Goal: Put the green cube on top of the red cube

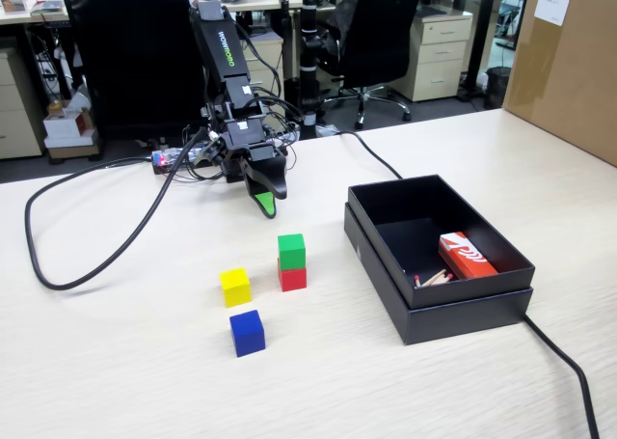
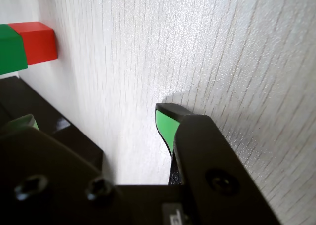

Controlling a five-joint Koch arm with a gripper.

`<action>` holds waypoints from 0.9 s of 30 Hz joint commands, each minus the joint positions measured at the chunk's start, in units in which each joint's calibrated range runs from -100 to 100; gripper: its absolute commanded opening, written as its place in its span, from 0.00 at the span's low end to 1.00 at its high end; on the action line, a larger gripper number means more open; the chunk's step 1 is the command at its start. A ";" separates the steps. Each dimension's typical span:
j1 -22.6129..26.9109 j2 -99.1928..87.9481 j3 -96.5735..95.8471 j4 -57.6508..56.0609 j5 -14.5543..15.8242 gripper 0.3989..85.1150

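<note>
Pale wood-grain table [image 1: 116, 362] filling the lower frame of the fixed view, office chairs and drawer units crowding the top. Small green cube [image 1: 291, 250] sitting squarely on small red cube [image 1: 292, 277] at centre frame, touching; seen stacked at the upper left edge of the wrist view. Black arm gripper with green-padded tips [image 1: 265, 200] hanging just above the table, behind the stack and apart from it, holding nothing; jaws open. Yellow cube [image 1: 235, 287] lying left of the stack, blue cube [image 1: 247, 332] below it. Open black box [image 1: 463, 309] resting at right, holding an orange-red packet [image 1: 467, 256].
</note>
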 commanded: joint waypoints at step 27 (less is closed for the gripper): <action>-0.39 -13.68 -10.53 3.53 0.15 0.57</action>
